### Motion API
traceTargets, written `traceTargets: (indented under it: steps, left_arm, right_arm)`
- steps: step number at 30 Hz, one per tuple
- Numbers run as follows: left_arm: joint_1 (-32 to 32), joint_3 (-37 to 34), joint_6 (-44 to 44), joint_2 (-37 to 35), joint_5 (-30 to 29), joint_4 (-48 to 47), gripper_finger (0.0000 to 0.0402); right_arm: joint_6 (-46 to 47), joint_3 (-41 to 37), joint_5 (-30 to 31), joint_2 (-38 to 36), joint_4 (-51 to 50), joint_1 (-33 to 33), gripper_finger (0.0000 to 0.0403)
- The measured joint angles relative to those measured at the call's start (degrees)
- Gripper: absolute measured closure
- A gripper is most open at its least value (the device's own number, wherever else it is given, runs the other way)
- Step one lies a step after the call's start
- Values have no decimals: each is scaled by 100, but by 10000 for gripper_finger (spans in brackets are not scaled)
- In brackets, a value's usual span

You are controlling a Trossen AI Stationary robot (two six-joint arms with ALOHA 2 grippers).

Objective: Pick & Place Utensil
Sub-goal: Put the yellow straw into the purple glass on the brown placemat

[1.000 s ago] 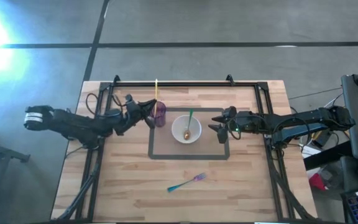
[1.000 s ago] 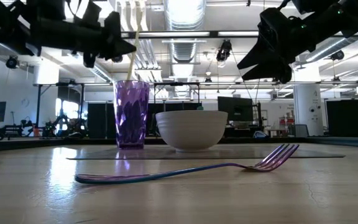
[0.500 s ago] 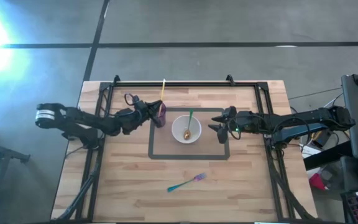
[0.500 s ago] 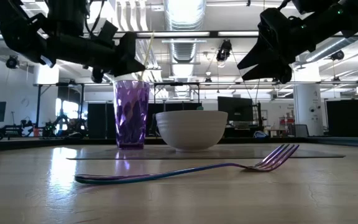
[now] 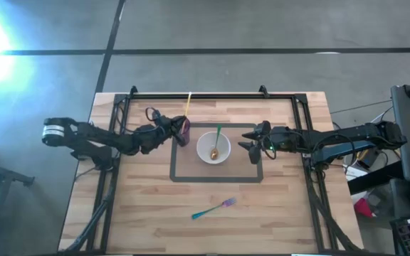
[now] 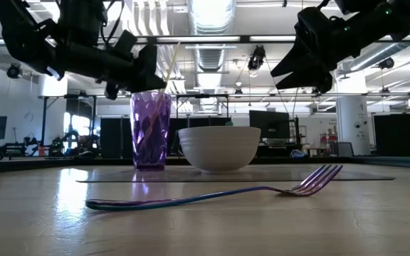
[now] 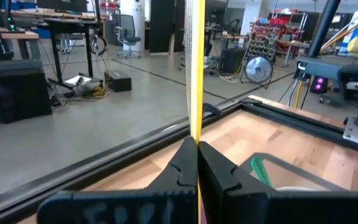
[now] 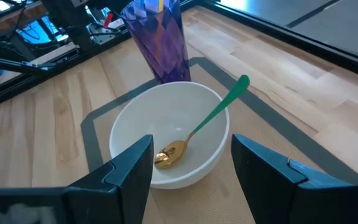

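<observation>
1. Since a second ago, left gripper (image 5: 171, 128) has carried the yellow utensil (image 5: 188, 102) closer over the purple cup (image 5: 184, 131), and the stick now leans where it stood upright
2. Left fingers (image 7: 182, 165) clamped together on the yellow utensil, its lower end inside the cup
3. Purple cup stands just beside the white bowl (image 5: 213, 147), both on the grey mat (image 5: 184, 173)
4. Bowl holds a green-handled gold spoon (image 8: 199, 127)
5. Right gripper (image 5: 251, 147) hangs on the bowl's far side from the cup, fingers spread apart, holding nothing
6. Iridescent fork (image 5: 213, 208) lies on the table (image 5: 290, 206), well apart from the bowl, off the mat
</observation>
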Motion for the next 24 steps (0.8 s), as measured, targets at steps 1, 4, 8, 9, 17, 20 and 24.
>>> traceTargets:
  steps: [1, 4, 8, 9, 17, 20, 24]
  left_arm:
    - [0, 2, 1, 0, -2, -41, 401]
    - [0, 2, -54, 0, -2, -174, 402]
    - [0, 2, -49, -4, -1, -199, 401]
    - [0, 2, -18, -4, -2, -205, 401]
    - [0, 2, 20, -4, 0, -211, 401]
    - [0, 2, 31, -4, 0, -211, 401]
    - [0, 2, 53, -4, 0, -214, 401]
  right_arm:
    - [0, 0, 1, 0, -1, 1, 193]
    - [0, -2, -1, 0, -1, 0, 193]
    - [0, -17, -1, 0, -5, 0, 193]
    - [0, -17, -1, 0, -7, 0, 193]
    - [0, -20, -1, 0, -5, 0, 193]
    - [0, -20, -1, 0, -5, 0, 193]
    - [0, -20, -1, 0, -5, 0, 193]
